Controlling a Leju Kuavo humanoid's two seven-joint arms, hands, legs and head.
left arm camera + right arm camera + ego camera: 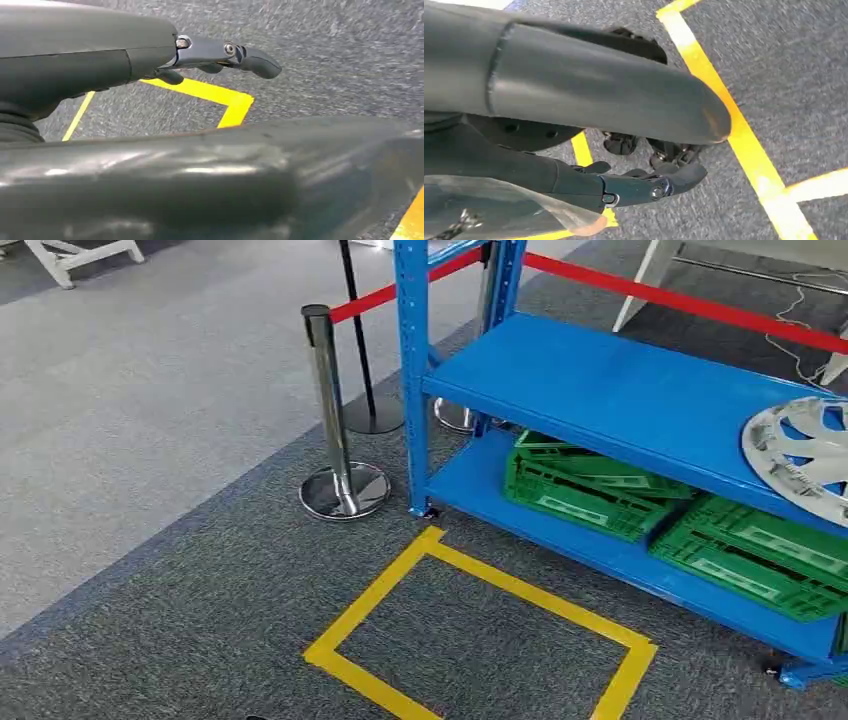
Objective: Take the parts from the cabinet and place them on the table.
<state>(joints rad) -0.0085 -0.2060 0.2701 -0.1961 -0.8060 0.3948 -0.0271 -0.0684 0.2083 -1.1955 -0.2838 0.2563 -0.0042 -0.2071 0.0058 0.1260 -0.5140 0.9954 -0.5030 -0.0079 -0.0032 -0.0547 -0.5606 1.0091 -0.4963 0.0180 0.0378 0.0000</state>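
Resting on blue cabinet (600, 380), silver hubcap (800, 455).

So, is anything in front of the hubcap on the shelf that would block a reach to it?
Nothing visible blocks it. The silver hubcap lies on the blue rack's middle shelf, whose front edge is open; the green crates sit on the shelf below.

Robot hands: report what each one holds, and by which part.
Nothing is held. The left robot hand and right robot hand hang over the carpet with nothing in them; the hubcap lies on the shelf.
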